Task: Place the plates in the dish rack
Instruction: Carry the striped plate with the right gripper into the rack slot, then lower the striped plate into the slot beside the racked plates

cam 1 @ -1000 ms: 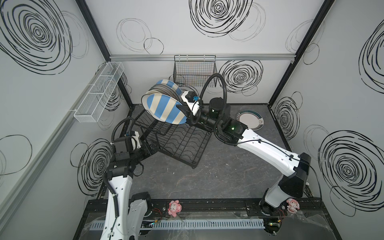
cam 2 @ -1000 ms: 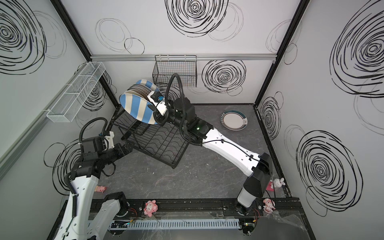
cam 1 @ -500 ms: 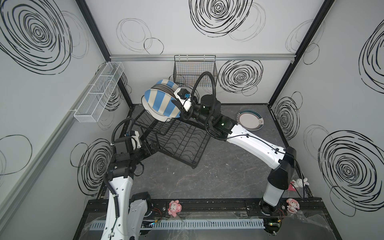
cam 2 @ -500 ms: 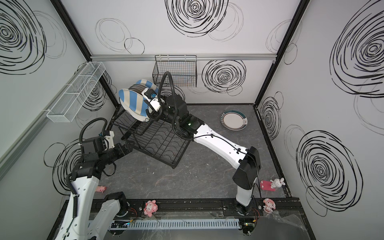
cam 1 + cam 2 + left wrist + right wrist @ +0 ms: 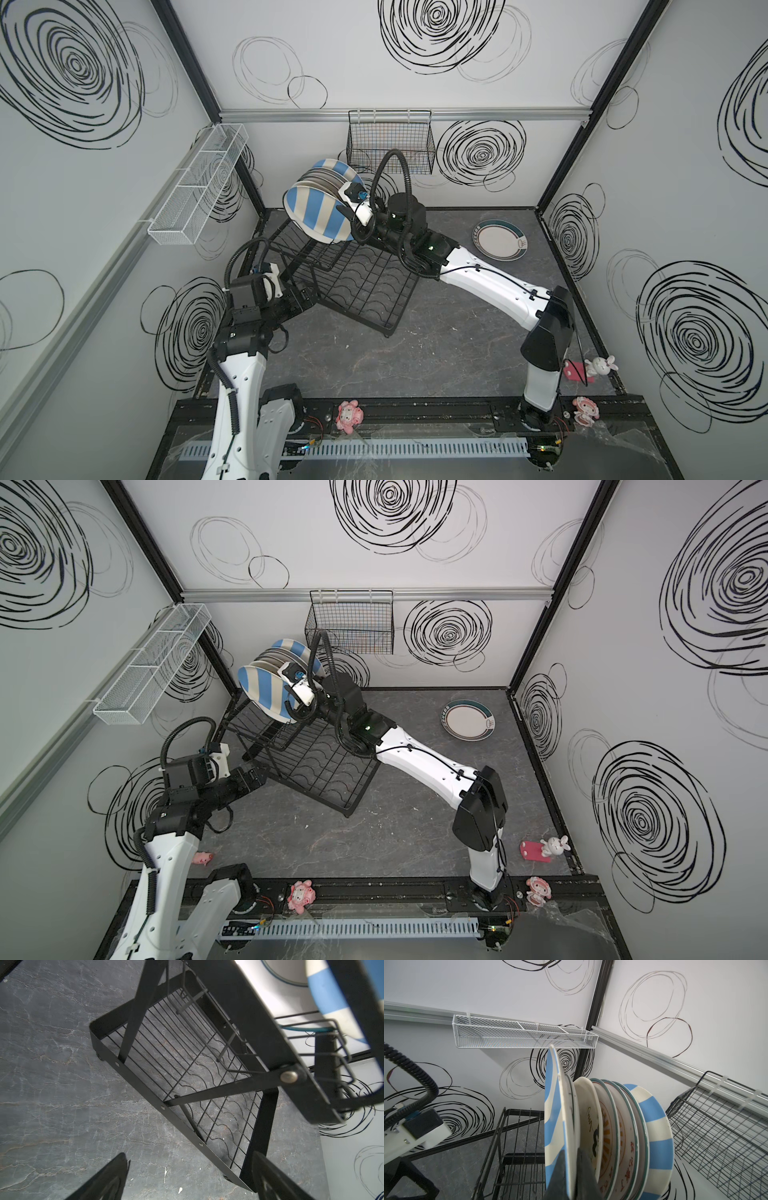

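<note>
Plates (image 5: 610,1126) racked in a row, one more held at its end

Right gripper (image 5: 572,1154) pinches the rim of a blue-and-cream striped plate (image 5: 318,216), one finger on each face. The plate stands on edge at the near end of the row on the raised upper tier of the dish rack (image 5: 361,282), just beside the next plate. Can't tell if it's seated in a slot. A second striped plate (image 5: 654,1126) closes the far end of the row. A teal-rimmed plate (image 5: 500,240) lies flat on the table (image 5: 436,353), well apart from the rack on the right. Left gripper (image 5: 189,1154) has its fingers spread, low by the rack's near corner; contact with the frame is unclear.
</note>
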{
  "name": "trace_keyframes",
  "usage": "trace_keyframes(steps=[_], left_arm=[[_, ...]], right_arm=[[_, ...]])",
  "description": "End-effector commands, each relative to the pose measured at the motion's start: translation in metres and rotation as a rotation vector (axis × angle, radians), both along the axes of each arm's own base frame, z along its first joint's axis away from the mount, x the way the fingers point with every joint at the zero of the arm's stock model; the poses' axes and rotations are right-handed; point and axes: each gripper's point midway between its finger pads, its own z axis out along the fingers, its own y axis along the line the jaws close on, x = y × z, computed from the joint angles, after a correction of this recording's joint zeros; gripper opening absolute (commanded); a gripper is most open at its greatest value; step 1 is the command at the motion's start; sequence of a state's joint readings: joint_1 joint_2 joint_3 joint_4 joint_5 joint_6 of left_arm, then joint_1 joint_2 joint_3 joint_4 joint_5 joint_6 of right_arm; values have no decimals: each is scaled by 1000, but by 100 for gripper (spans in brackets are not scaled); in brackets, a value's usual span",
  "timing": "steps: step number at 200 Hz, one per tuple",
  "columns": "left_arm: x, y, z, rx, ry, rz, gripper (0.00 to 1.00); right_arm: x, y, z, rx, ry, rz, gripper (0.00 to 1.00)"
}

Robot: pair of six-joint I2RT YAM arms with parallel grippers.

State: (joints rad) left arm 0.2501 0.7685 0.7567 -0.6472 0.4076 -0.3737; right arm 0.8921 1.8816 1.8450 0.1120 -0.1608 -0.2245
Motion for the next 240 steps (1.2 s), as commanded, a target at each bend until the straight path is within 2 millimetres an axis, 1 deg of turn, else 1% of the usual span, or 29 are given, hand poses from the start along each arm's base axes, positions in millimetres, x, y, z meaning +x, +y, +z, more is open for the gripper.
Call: trace_keyframes(steps=[1,59,139,184,240], left_arm=[[4,3,6,21,-41,-7,96],[4,2,8,17,-47,-11,96],[3,0,7,12,-46,-15,96],[2,-1,6,8,-46,-18,96],[0,-4,9,-7,-54,-25,96]], right_arm=[[-2,-4,46,106,-87,-19,0],[4,5,32,96,-65,-17,0],[14,25,13,77,-35,-2,0],[20,32,5,72,-26,-14,0],[31,44,-10,54,4,-26,0]])
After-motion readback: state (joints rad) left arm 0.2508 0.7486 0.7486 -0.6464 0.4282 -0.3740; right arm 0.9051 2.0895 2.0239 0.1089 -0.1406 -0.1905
